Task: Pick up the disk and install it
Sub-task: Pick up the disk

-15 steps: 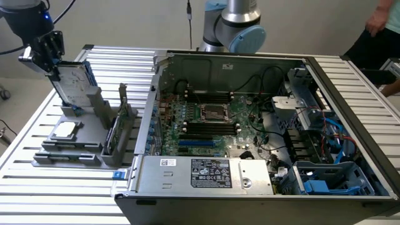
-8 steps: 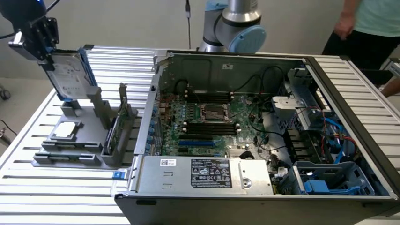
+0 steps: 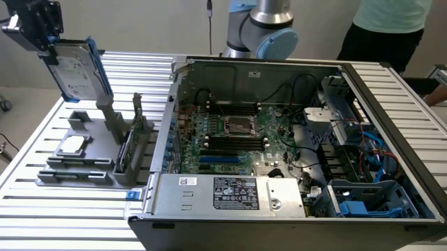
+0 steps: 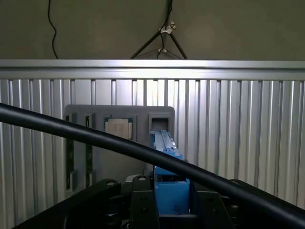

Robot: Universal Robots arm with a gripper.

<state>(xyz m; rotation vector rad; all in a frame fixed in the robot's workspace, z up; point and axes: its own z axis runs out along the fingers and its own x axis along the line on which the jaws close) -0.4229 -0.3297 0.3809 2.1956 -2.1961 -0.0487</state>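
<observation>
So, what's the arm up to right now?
Gripper shut on disk. Disk in the air above grey holder, holder's post close beneath. Not yet in the case.

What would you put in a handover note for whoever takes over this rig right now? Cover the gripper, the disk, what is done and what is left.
Gripper: jaws shut on the disk, gripping the top end of its blue carrier.
Disk: held on edge in the air, slightly tilted, above the grey holder at the exterior view's left, apart from the open computer case.
Done: the disk is picked up and lifted off the holder.
Left: installation; the disk is not yet in the case.
</observation>
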